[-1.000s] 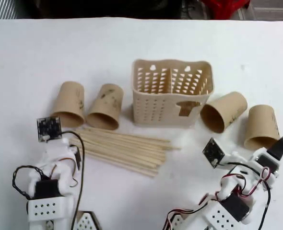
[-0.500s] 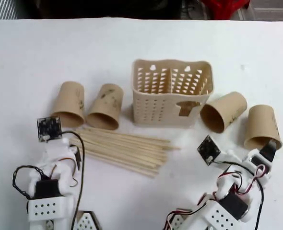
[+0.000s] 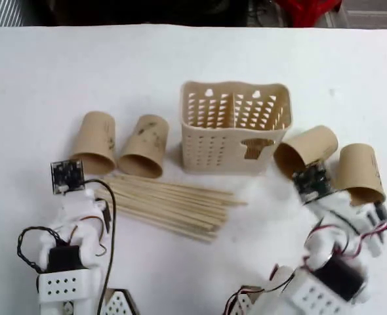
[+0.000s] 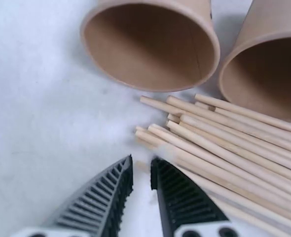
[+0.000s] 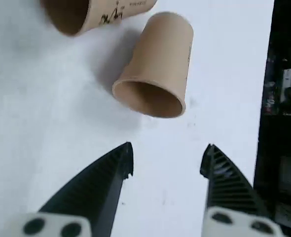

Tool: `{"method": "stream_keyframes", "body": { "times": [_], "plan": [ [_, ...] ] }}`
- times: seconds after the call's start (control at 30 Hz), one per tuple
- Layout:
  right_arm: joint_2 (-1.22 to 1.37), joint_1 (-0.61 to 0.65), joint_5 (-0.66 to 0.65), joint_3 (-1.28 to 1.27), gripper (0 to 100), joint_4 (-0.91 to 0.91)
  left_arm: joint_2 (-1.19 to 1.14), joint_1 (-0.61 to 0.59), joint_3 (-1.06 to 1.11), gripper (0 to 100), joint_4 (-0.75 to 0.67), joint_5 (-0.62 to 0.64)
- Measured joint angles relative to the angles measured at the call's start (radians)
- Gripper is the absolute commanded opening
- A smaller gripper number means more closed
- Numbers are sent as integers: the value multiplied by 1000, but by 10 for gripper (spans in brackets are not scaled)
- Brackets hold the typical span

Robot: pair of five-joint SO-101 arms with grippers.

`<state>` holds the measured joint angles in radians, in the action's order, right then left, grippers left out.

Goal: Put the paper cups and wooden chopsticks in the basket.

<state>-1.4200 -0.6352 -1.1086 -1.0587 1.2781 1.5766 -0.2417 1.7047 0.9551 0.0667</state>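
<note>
A cream perforated basket (image 3: 236,128) stands upright mid-table. Two brown paper cups (image 3: 95,141) (image 3: 144,146) lie on their sides to its left, two more (image 3: 306,152) (image 3: 359,172) to its right. A bundle of wooden chopsticks (image 3: 170,205) lies in front of the left cups. My left gripper (image 4: 141,170) is shut with only a slit between its tips, just short of the chopsticks' ends (image 4: 224,148), with cup mouths (image 4: 150,42) (image 4: 269,74) beyond. My right gripper (image 5: 169,150) is open, facing the mouth of the far-right cup (image 5: 155,69), apart from it.
The left arm (image 3: 65,223) sits at the front left, the right arm (image 3: 331,216) at the front right near the table's right edge (image 5: 271,98). White tabletop stretches behind the basket.
The right arm has swung forward toward the two right-hand cups, its wrist now close in front of them. The left arm, cups, chopsticks and basket have not moved.
</note>
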Motion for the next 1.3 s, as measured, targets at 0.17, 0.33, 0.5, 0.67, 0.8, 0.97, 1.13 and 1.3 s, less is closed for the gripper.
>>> {"method": "stream_keyframes", "body": {
  "times": [0.17, 0.33, 0.5, 0.67, 0.8, 0.97, 1.13, 1.3],
  "plan": [
    [361, 26, 17, 147, 224, -75, 0, 0, 0, 85, 0, 0],
    [525, -12, -247, 161, 209, -226, 0, 0, 0, 85, 0, 0],
    [548, -106, -428, 160, 295, -307, 0, 0, 0, 85, 0, 0],
    [572, -120, -499, 87, 349, -431, 0, 0, 0, 85, 0, 0],
    [595, -118, -520, 15, 341, -508, 0, 0, 0, 85, 0, 0],
    [638, -95, -529, -49, 341, -594, 0, 0, 0, 85, 0, 0],
    [712, -95, -525, -49, 338, -690, 0, 0, 0, 85, 0, 0],
    [830, -74, -459, -49, 242, -835, 0, 0, 0, 85, 0, 0]
  ]
}}
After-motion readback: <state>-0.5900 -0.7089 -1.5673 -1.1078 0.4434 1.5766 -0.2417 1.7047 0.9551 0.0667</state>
